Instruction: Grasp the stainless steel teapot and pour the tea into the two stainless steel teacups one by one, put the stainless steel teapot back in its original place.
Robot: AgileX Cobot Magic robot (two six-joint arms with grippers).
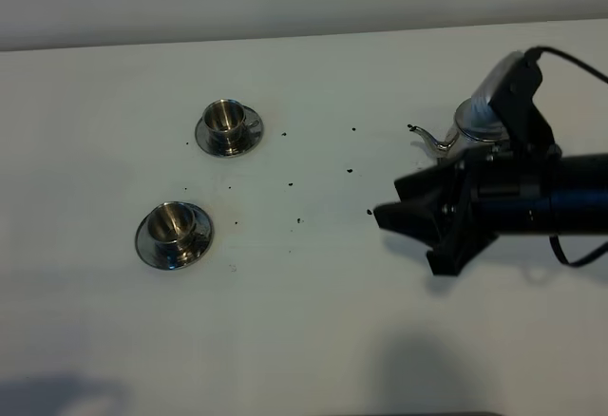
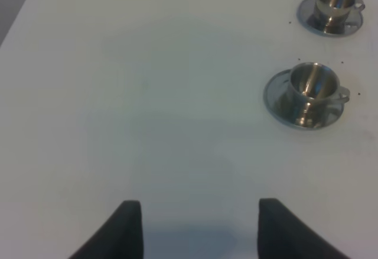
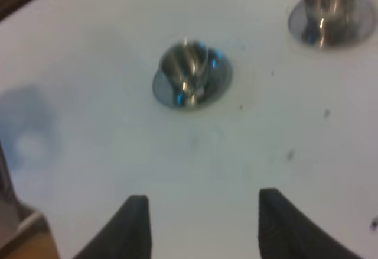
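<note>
The stainless steel teapot stands at the right of the white table, its thin spout pointing left, and the right arm partly hides it. My right gripper hovers just in front of the teapot, open, holding nothing; the right wrist view confirms the empty gap in the right gripper. The two stainless steel teacups sit on saucers at the left, the far teacup and the near teacup. Both also show as the near teacup and the far teacup. My left gripper is open over bare table. No tea is visible.
Dark specks are scattered over the table between the cups and the teapot. The table's far edge runs along the back. A black cable loops off the right arm at the right border.
</note>
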